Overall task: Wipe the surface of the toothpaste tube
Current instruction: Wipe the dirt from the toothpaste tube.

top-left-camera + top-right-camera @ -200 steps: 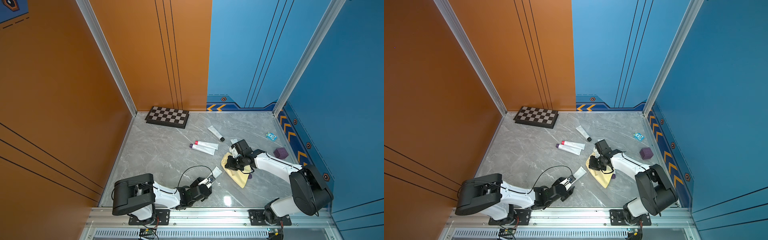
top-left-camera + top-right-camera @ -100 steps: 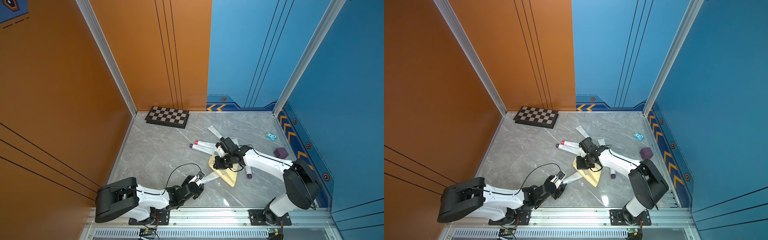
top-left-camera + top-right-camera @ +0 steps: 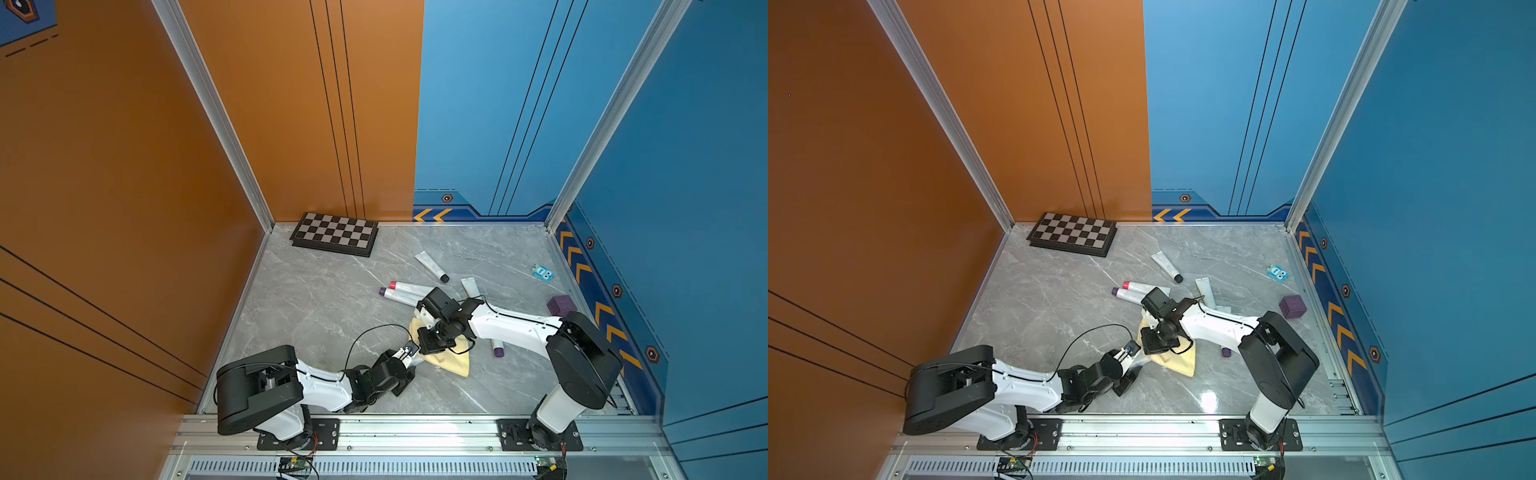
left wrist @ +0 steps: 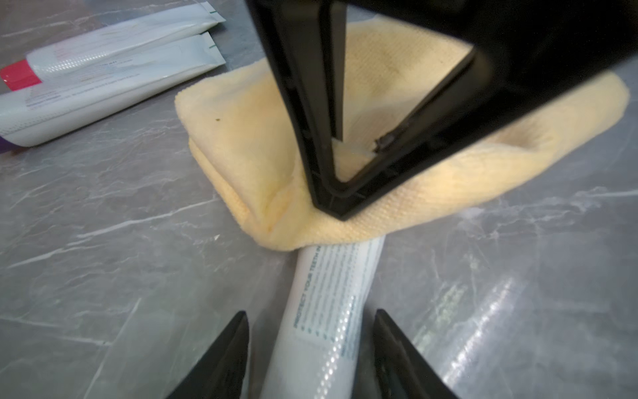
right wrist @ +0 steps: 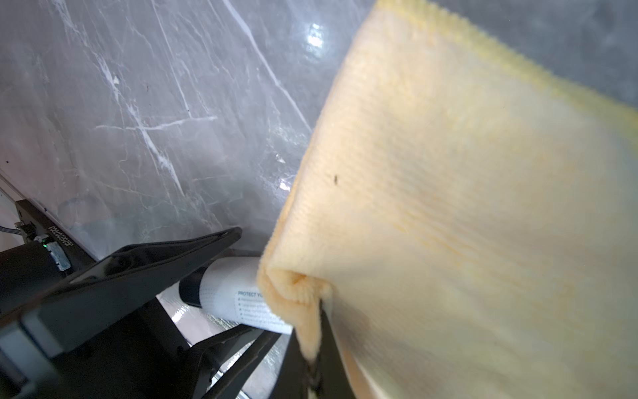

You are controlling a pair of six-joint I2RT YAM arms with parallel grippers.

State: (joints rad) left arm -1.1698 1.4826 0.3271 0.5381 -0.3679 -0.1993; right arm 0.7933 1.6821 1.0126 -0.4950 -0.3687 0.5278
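Your right gripper [image 5: 316, 331] clamps the cloth [image 5: 448, 207] over the tube [image 4: 331, 300]. Your left gripper [image 4: 310, 312] straddles the tube's cap end; whether it pinches can't be told.

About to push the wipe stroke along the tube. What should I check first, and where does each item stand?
1. Right gripper shut on the yellow cloth: ok.
2. Cloth over the toothpaste tube: ok, covering its far end.
3. Left gripper clamped on the tube: not ok; its fingers straddle it near the cap end with gaps on both sides.
4. Tube lying flat on the table: ok.
5. Two spare tubes clear of the cloth: ok, apart.
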